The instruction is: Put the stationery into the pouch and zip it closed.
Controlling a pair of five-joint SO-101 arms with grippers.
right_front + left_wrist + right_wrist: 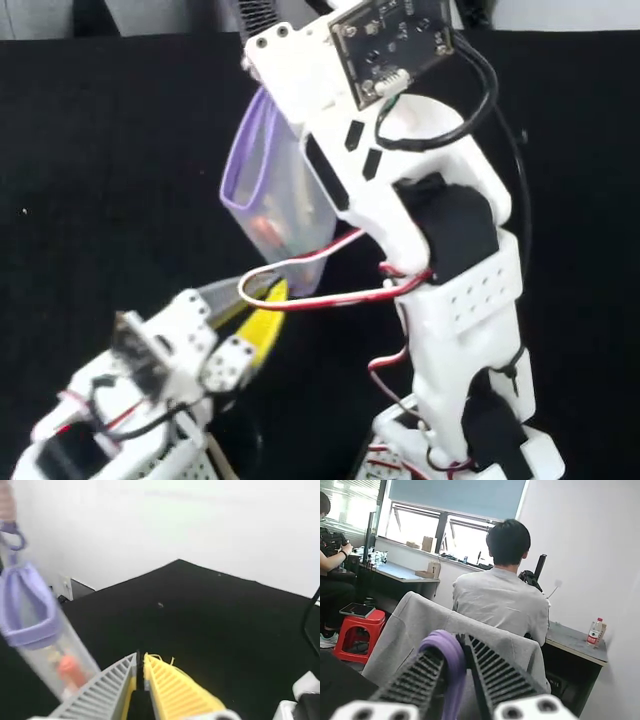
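1. The right claw [461, 642] is clamped on the purple band [451, 666] of the pouch [272, 185]. The band is pinched between both fingers.
2. In the high view the right arm [440, 250] stands raised. The pouch hangs from it, tilted, in the air above the black worktop [100, 150].
3. The arm's upper link covers part of the pouch's top edge and the grip point. Whether the zip is closed cannot be determined.
4. Stationery [268, 226] lies at the bottom of the pouch behind its clear wall. 1 orange item [67, 670] is distinguishable. The pale pieces beside it are too blurred to identify.
5. The left claw [140, 657] has 1 grey and 1 yellow finger. They are pressed together at the tips and hold nothing.
6. The left claw sits just below and beside the pouch's lower corner. Contact between them cannot be confirmed.
7. The base of the left arm is cut off at the edge of the high view.
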